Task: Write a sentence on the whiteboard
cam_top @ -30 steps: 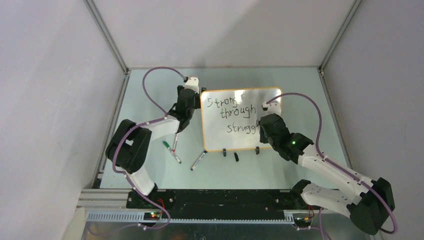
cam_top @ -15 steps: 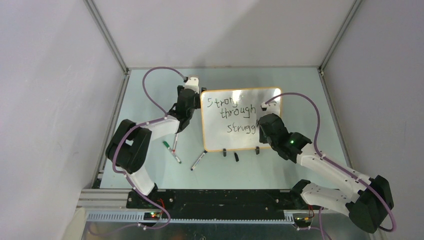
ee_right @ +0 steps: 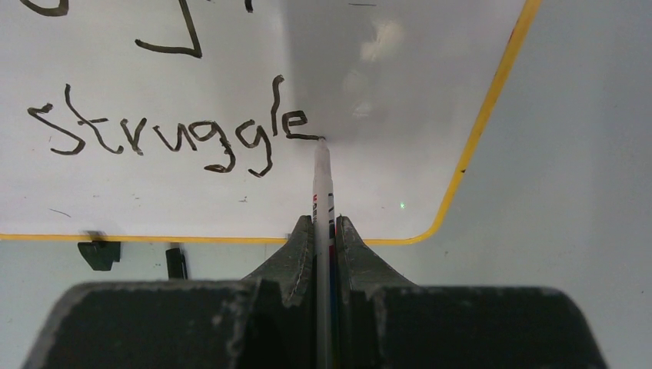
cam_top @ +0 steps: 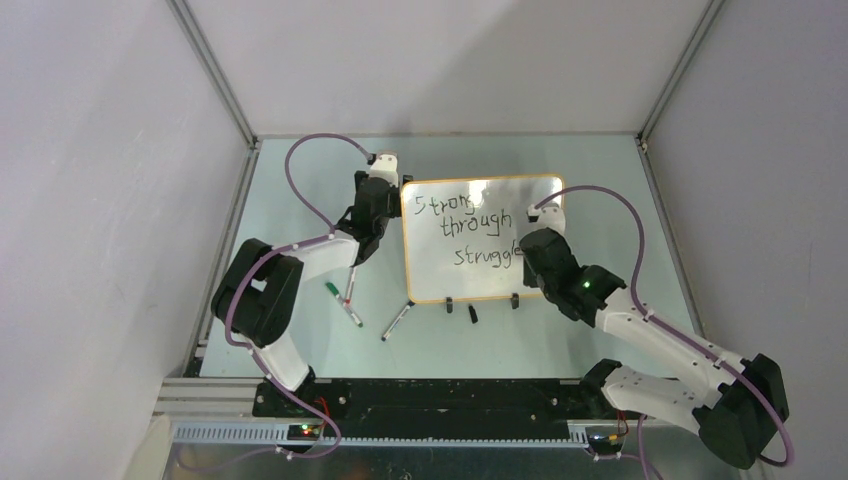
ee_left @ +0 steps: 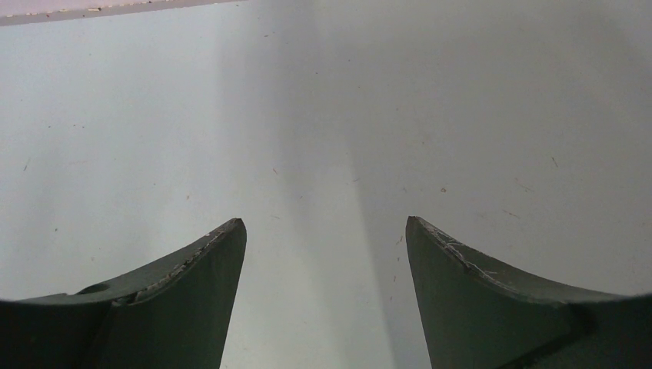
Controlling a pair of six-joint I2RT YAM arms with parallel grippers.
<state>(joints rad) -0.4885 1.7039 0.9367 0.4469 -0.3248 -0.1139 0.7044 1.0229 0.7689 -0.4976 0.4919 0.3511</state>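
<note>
On the table [cam_top: 600, 200] in the top view, the whiteboard [cam_top: 440, 278] sits between the arms, and the sentence [cam_top: 470, 225] reads "Strong through struggle" in three lines. The left wrist view shows the left gripper [ee_left: 326, 223] gaping over the table, holding nothing. In the right wrist view, the right gripper [ee_right: 324, 221] clamps a marker [ee_right: 321, 173] whose tip touches the board just after the final "e". The writing looks nearly complete.

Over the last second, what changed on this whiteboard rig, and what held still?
The right gripper, shut on the marker, slid a little rightward along the third line; the sentence there now reads "struggle", more than showed before, tip at the e's tail. Unchanged: the whiteboard, the open left gripper beside its left edge, the loose markers on the table.
</note>
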